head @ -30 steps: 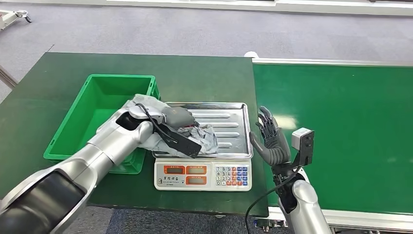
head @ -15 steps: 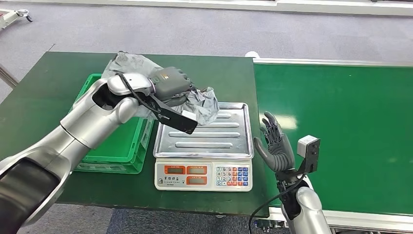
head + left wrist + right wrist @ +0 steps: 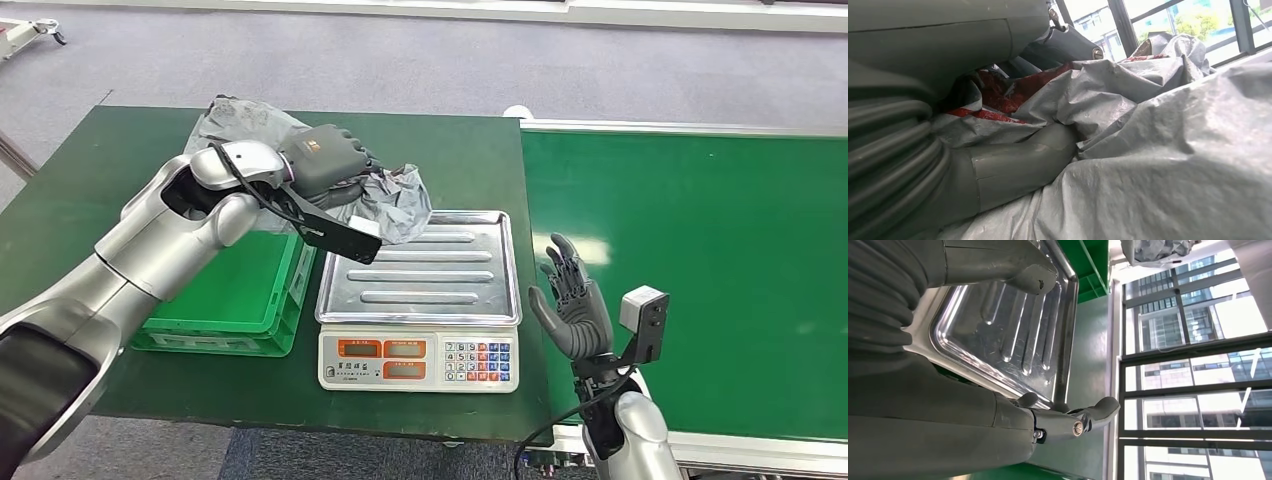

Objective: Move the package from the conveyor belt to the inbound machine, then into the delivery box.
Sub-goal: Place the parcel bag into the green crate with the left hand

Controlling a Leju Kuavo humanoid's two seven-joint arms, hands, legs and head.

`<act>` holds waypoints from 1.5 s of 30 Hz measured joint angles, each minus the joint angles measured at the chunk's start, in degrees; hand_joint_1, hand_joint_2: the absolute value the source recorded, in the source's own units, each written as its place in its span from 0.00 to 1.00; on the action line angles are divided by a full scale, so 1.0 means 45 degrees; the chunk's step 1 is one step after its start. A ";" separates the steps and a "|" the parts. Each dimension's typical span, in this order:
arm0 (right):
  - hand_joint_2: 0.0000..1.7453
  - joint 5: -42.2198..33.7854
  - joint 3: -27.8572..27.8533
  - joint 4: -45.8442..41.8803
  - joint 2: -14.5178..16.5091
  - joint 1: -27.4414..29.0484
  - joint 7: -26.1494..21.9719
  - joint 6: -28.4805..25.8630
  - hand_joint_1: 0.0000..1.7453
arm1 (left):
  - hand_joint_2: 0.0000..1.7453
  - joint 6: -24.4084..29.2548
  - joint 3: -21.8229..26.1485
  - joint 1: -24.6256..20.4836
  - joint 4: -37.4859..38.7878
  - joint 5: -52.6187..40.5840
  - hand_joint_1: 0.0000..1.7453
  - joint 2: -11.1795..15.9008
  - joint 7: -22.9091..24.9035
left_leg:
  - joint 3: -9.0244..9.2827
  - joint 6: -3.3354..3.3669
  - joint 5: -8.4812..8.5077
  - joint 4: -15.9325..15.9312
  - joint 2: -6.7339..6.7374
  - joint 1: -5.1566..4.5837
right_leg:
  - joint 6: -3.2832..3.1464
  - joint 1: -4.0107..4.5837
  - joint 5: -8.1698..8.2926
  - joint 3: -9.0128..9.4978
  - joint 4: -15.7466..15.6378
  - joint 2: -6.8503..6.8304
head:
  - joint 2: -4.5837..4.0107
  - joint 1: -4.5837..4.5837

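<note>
Head view. Left hand (image 3: 330, 160): clamped on the grey package (image 3: 395, 205), raised in the air above the table's far part, over the far-right corner of the green delivery box (image 3: 235, 300). Against half a second ago, hand and package have shifted further left and slightly higher, and the package still overhangs the far-left corner of the scale's steel tray (image 3: 420, 270); one second ago it lay on that tray. The package hangs crumpled below and to either side of the hand. Right hand (image 3: 572, 305): fingers spread, holding nothing, upright just beside the scale's right edge; it has drifted a little lower and to the right. Conveyor belt (image 3: 700, 280): green, to the right.

Left wrist view. Thumb (image 3: 1018, 162) pressed into creased grey package film (image 3: 1173, 165); a red patch shows in the folds near the fingers.

Right wrist view. Right hand fingers (image 3: 1083, 422) extended and apart, alongside the steel tray (image 3: 998, 335).
</note>
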 joint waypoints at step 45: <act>1.00 0.0243 -0.0276 -0.0255 -0.0006 0.0039 0.0043 0.0293 0.00 | 1.00 0.5064 0.7470 0.3464 0.6886 0.0627 0.00 0.1268 -0.0062 | 0.0002 -0.0029 -0.0008 -0.0022 0.0064 0.0002 | -0.0048 0.0025 -0.0012 -0.0033 0.0009 0.0072 | 0.0000 -0.0001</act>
